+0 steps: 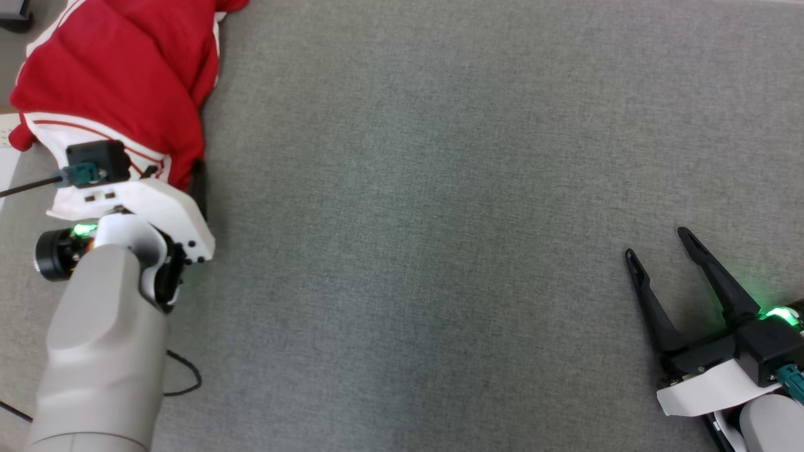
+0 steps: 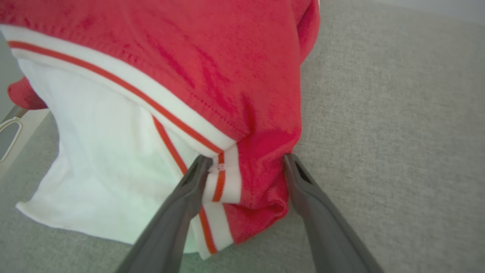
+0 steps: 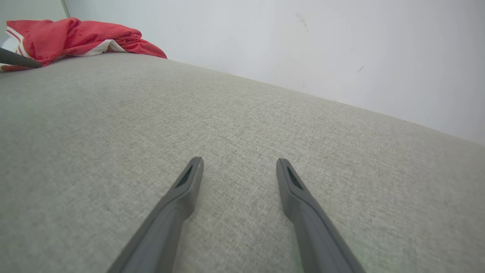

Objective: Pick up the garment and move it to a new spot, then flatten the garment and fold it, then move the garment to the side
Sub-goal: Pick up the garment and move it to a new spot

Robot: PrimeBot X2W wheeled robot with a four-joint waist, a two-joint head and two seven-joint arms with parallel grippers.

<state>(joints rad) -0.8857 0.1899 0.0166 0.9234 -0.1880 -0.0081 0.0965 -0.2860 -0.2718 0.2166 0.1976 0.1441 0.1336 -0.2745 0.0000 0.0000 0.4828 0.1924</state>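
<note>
The grey fabric worktop (image 1: 440, 220) spreads wide. The red garment (image 2: 212, 57), trimmed in white with red stripes, lies bunched on it, its hem corner between the left fingers (image 2: 178, 204). These stand spread apart, cloth touching both tips. The right fingers (image 3: 174, 204) stand open too, with bare worktop between them and the garment well beyond their left tip.

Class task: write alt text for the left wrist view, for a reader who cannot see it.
The left gripper has its jaws open around a bunched corner of a red garment with white, red-striped trim. The garment lies on a grey surface.
</note>
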